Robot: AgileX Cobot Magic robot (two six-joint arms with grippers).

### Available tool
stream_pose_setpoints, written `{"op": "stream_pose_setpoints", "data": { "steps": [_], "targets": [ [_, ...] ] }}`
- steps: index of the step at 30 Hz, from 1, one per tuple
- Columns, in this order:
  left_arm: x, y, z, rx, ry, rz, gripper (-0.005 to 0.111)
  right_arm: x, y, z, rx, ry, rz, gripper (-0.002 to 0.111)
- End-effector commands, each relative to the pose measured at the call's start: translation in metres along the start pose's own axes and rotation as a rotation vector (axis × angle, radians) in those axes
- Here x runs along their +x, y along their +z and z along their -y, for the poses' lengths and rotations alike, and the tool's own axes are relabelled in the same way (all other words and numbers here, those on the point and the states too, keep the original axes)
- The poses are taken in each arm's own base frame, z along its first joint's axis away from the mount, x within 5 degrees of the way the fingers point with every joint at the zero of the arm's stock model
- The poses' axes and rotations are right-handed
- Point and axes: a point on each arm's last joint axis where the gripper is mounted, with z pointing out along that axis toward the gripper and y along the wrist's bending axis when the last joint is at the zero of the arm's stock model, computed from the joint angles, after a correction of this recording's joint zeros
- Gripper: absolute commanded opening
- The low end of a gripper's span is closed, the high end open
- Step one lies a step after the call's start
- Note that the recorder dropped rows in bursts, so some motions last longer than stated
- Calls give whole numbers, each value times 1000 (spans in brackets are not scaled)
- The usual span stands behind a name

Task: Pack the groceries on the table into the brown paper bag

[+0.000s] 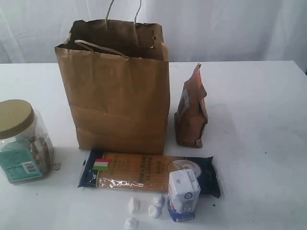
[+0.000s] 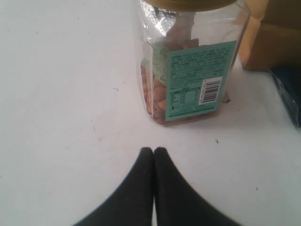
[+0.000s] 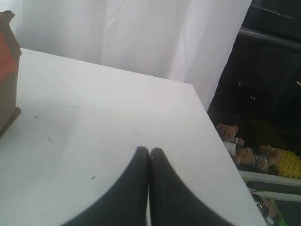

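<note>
Exterior cam: in front of the table, raised, angled down toward the curtain, mid-range. Left wrist cam: low, close on the jar, which exterior also sees. Right wrist cam: low, facing the table's corner; shares the pouch with exterior.

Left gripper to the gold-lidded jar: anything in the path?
Nothing visible. In the left wrist view only bare white tabletop lies between the shut black left gripper and the gold-lidded clear plastic jar. The tall brown paper bag and flat blue spaghetti packet lie beside the jar, off that line.
</note>
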Motion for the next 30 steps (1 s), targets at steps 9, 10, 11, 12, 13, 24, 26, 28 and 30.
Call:
{"op": "stream_pose_setpoints", "data": {
  "steps": [9, 10, 11, 12, 13, 24, 26, 28, 30],
  "targets": [
    [-9, 0, 2, 30, -71, 115, 0, 2, 0, 0, 5, 7, -6, 0],
    [-29, -5, 0, 20, -122, 336, 0, 2, 0, 0, 5, 7, -6, 0],
    [-40, -9, -3, 4, -134, 465, 0, 2, 0, 0, 5, 7, -6, 0],
    [-48, -14, -5, -13, -133, 577, 0, 2, 0, 0, 5, 7, -8, 0],
    [-53, -17, -6, -28, -115, 637, 0, 2, 0, 0, 5, 7, -8, 0],
    [-119, -25, -9, -41, -206, 663, 0, 2, 0, 0, 5, 7, -8, 0],
    [-146, -21, -9, -31, -239, 639, 0, 2, 0, 0, 5, 7, -8, 0],
    [-170, -11, -4, 20, -298, 498, 0, 2, 0, 0, 5, 7, -8, 0],
    [-182, 3, 2, 67, -327, 287, 0, 2, 0, 0, 5, 7, -8, 0]
  ]
}}
